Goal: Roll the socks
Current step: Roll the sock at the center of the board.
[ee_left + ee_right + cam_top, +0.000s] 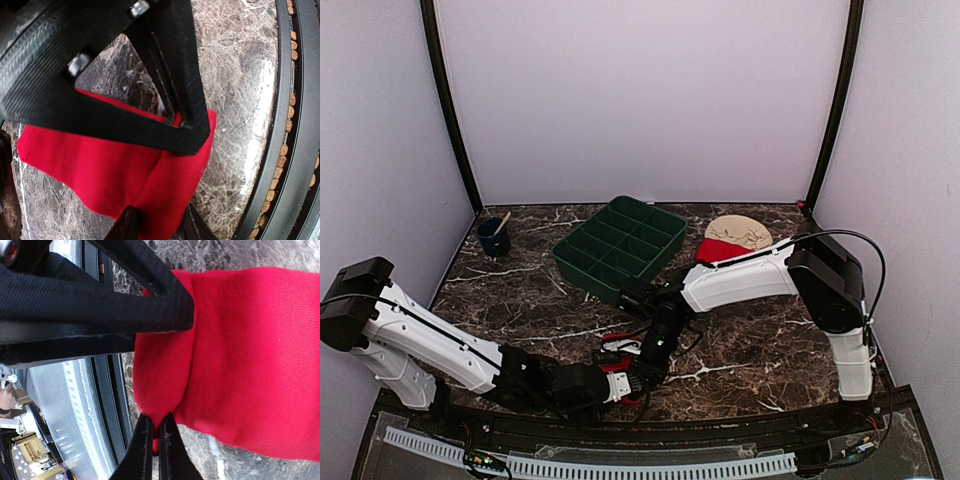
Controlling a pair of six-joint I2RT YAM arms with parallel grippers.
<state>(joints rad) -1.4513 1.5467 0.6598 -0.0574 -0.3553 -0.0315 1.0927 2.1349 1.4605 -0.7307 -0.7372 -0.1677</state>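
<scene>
Socks point(250, 350): red soft knit; one lies creased on veined marble bench point(235, 75), nearside of green tray point(585, 280). Left tool point(160, 227) is part-open at raised fold; right tool point(156, 440) clamped on hem.

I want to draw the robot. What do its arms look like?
Both the left arm and right arm have white tube-shaped links with chunky black joints. A thin black cable runs off the right one. The left end effector and right end effector are black, with ribbed, frame-like fingers and silver bolts.
</scene>
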